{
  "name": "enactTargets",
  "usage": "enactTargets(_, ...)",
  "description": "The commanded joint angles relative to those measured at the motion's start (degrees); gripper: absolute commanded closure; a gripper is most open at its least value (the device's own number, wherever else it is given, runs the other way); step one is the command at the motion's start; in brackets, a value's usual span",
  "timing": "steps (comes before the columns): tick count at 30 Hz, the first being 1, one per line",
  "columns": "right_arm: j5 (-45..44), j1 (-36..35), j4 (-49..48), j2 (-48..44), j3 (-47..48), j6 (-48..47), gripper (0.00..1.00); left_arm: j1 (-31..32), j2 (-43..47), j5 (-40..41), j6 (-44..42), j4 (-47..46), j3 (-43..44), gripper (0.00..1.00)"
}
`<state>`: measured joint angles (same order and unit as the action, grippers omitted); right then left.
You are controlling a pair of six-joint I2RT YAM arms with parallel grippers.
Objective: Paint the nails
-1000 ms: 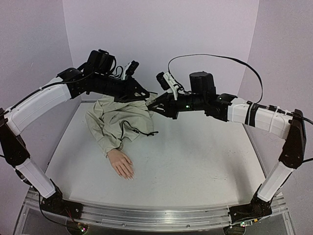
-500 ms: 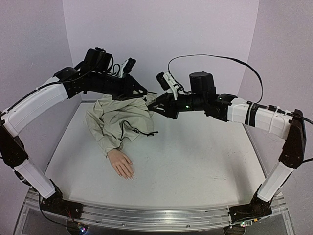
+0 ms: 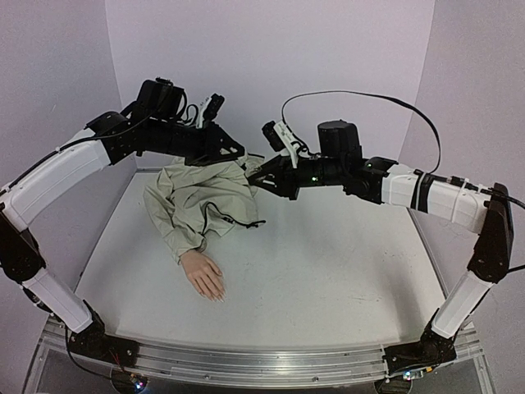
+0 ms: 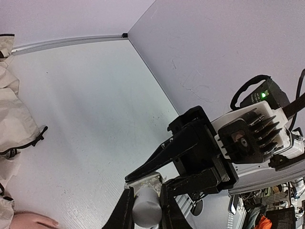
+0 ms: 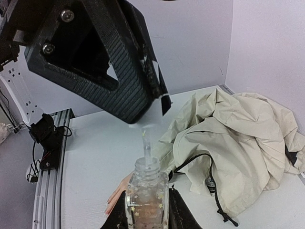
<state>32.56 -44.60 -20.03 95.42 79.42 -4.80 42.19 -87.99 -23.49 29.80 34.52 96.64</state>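
Drawing the brush out, likely | your left gripper (image 4: 146,206) is clamped on the white cap (image 5: 153,113), your right gripper (image 5: 147,215) on the glass bottle (image 5: 147,198) | stem (image 5: 147,143) sits in the neck: pull straight, bottle upright | nails (image 3: 218,295) tip the mannequin hand (image 3: 203,273), near-left, well apart from both grippers.

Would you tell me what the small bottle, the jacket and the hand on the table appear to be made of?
Bottle: clear glass or hard plastic, glossy, see-through.
Jacket: matte beige woven cloth, soft creases.
Hand: smooth pink plastic or rubber, likely; uniform matte skin tone.
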Motion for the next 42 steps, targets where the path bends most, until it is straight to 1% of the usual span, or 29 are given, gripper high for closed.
enactTargets(1, 0.67, -0.09, -3.26, -1.29, 0.21, -0.56, 1.0, -0.18, 2.42, 1.0, -1.23, -0.99, 1.35, 1.0)
enactTargets(18, 0.27, -0.05, -3.48, -1.85, 0.14, -0.48, 1.0, -0.18, 3.94, 2.56, -1.85, -0.93, 0.96, 1.0)
enactTargets(29, -1.27, -0.06, -5.79, -3.49, -1.9, 0.22, 1.0, -0.18, 5.38, 4.05, -2.24, -0.79, -0.03, 1.0)
enactTargets(32, -2.96, -0.05, -7.54, -4.73, -3.4, 0.62, 1.0, -0.27, 6.32, 5.19, -2.46, -0.49, -0.54, 1.0)
enactTargets(36, -8.19, -0.05, -11.39, -8.12, -7.59, 2.16, 1.0, -0.49, 7.69, 5.52, -2.57, 0.47, -1.85, 1.0)
enactTargets(39, -11.5, 0.15, -12.54, -10.62, -9.97, 2.97, 1.0, -0.83, 9.32, 4.43, -2.17, 0.7, -4.54, 1.0)
enactTargets(42, -11.87, 1.83, -12.62, -12.91, -12.08, 4.31, 1.0, -1.14, 11.69, 3.88, -1.2, 1.09, -8.76, 1.0)
